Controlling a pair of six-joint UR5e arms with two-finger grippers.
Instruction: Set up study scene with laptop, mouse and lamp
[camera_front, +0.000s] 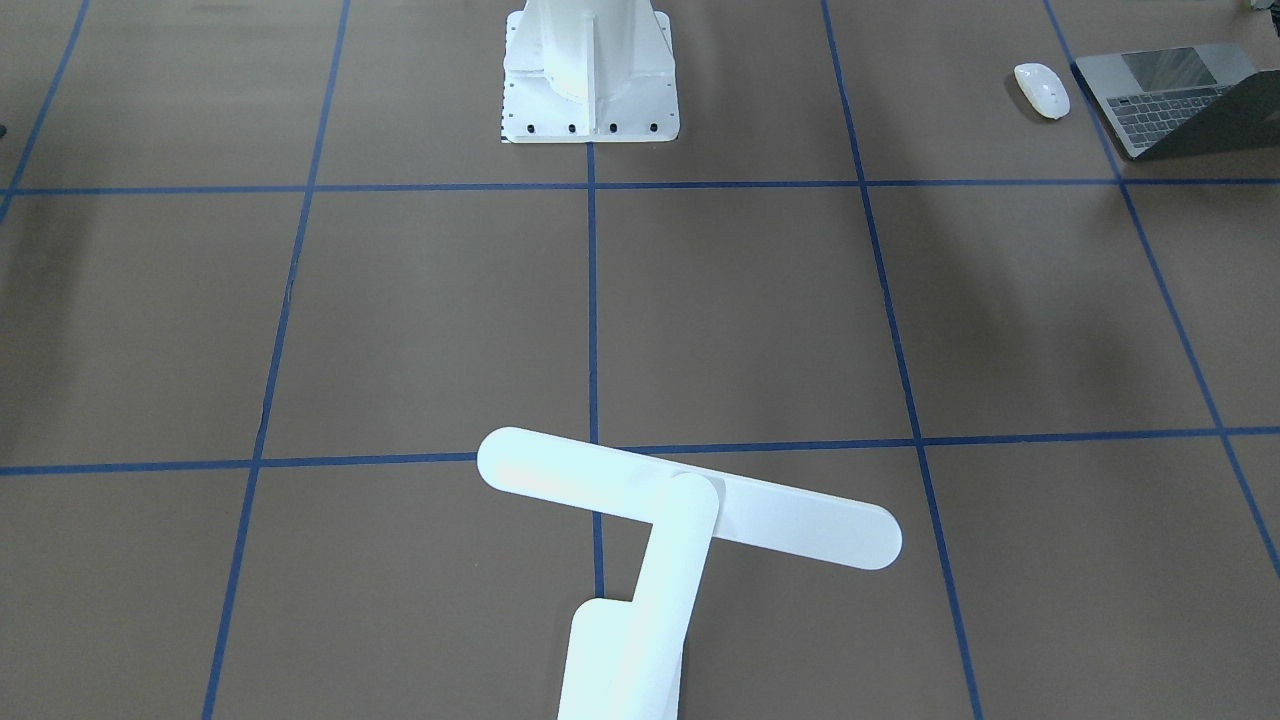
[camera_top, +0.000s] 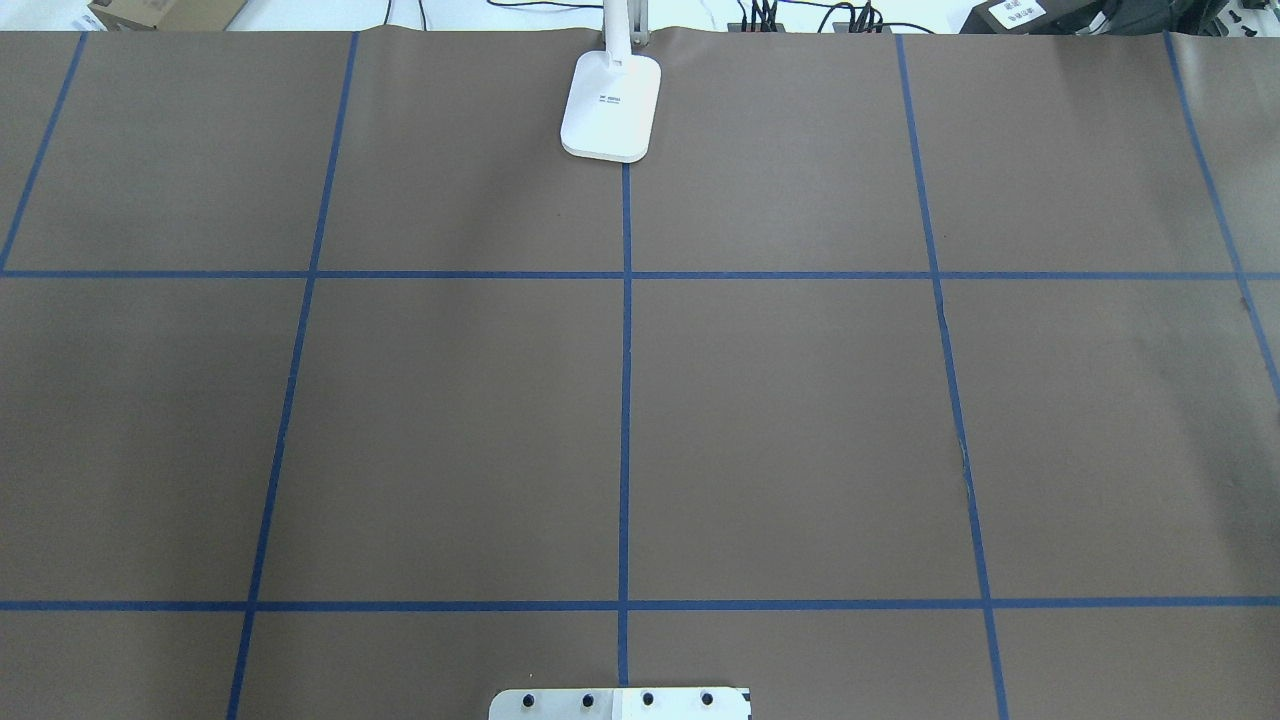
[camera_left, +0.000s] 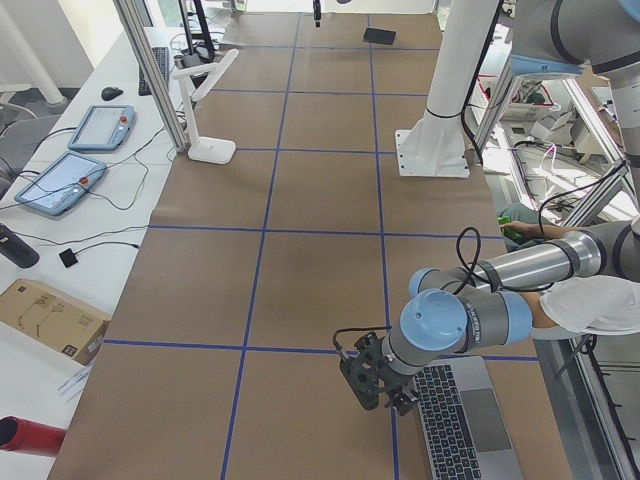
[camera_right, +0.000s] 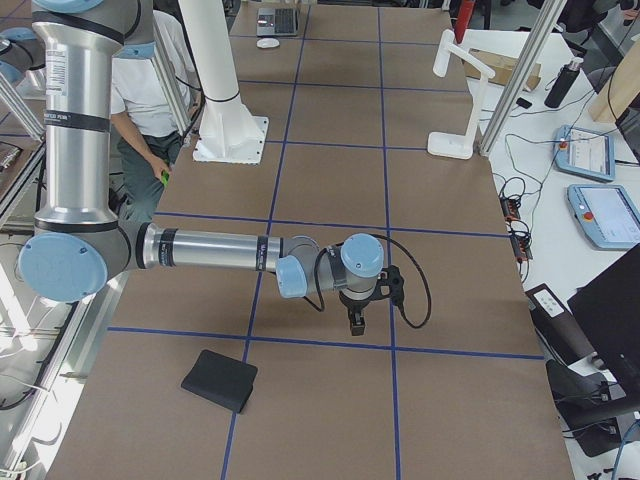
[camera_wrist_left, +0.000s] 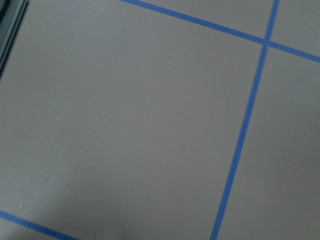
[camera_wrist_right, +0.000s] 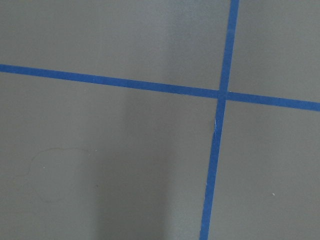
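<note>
Where the laptop (camera_front: 1170, 100) sits: open on the table (camera_top: 450, 430), at the end on the robot's left and close to the robot's side edge, lid tilted up.
Where the mouse (camera_front: 1042, 90) lies: just beside the laptop, on the side toward the white pedestal (camera_front: 590, 70), not touching it.
Where the lamp (camera_front: 690, 497) stands: upright at the far edge opposite the pedestal, base on the centre tape line (camera_top: 626, 400), bar head reaching over the table.
How the left gripper (camera_left: 378, 378) hangs: high, just beside the laptop's keyboard edge; I cannot tell how its jaws stand.
How the right gripper (camera_right: 357, 322) hangs: pointing down over a tape line; jaws likewise impossible to judge.
Where the black mat (camera_right: 219, 380) lies: flat, well apart from the right gripper.
</note>
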